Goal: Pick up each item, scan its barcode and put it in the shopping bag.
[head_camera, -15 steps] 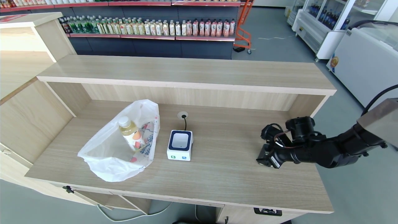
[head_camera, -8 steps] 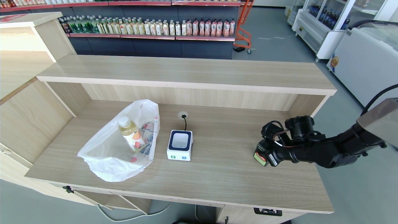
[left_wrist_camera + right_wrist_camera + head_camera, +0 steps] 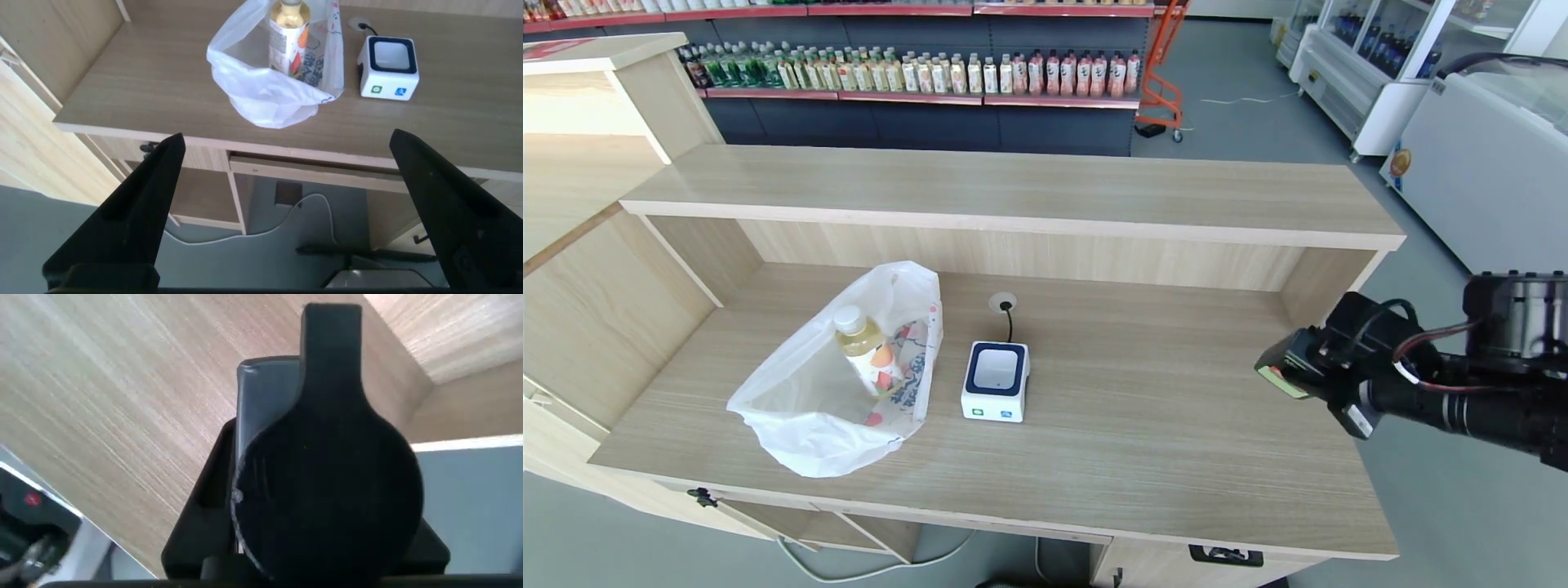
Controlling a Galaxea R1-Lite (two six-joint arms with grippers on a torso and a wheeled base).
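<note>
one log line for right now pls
right gripper: shut on small pack over right end of counter | left gripper: open | scanner: mid-counter, nothing over it | shopping bag: holds bottle

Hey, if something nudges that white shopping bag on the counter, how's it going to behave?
Likely floppy: the shopping bag is thin, crumpled white plastic slumped on the counter, so its walls would probably fold rather than push back. The bottle leaning inside may weigh it down, yet could tip over if the bag slides.
</note>
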